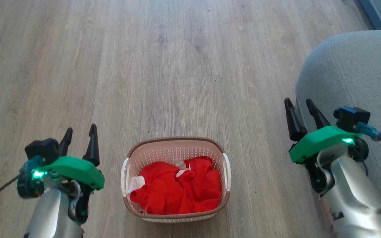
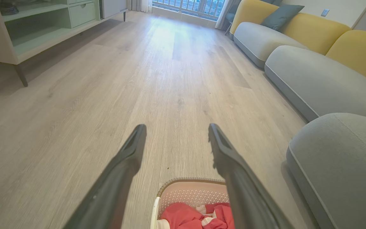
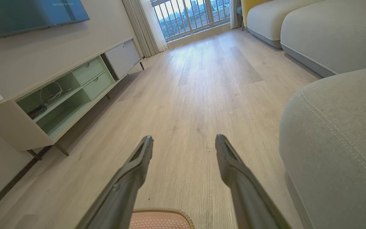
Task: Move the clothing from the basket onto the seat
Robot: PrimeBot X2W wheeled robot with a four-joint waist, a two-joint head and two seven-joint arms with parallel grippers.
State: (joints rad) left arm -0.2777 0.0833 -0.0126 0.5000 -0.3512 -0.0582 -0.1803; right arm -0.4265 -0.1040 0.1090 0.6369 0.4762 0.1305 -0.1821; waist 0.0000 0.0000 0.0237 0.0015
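Observation:
The cream basket point(image 1: 174, 148) with its brown rim stands on the wooden floor straight ahead, and the red clothing point(image 1: 179, 186) with white patches lies bunched inside it. My left gripper point(image 1: 80, 132) hovers open to the basket's left, empty. My right gripper point(image 1: 300, 103) is open and empty to the basket's right, at the edge of the grey seat point(image 1: 359, 72). In the left wrist view the basket point(image 2: 192, 194) and clothing point(image 2: 186, 218) sit below my open left gripper point(image 2: 176, 127). The right wrist view has my open right gripper point(image 3: 184, 138), the basket's rim point(image 3: 164, 210) and the seat point(image 3: 338, 143).
More grey couch cushions point(image 2: 316, 79) with yellow backs point(image 2: 357, 51) run along the right side. A pale green TV cabinet point(image 3: 59, 101) stands against the left wall. Open wooden floor point(image 1: 177, 66) stretches ahead toward a window point(image 3: 195, 12).

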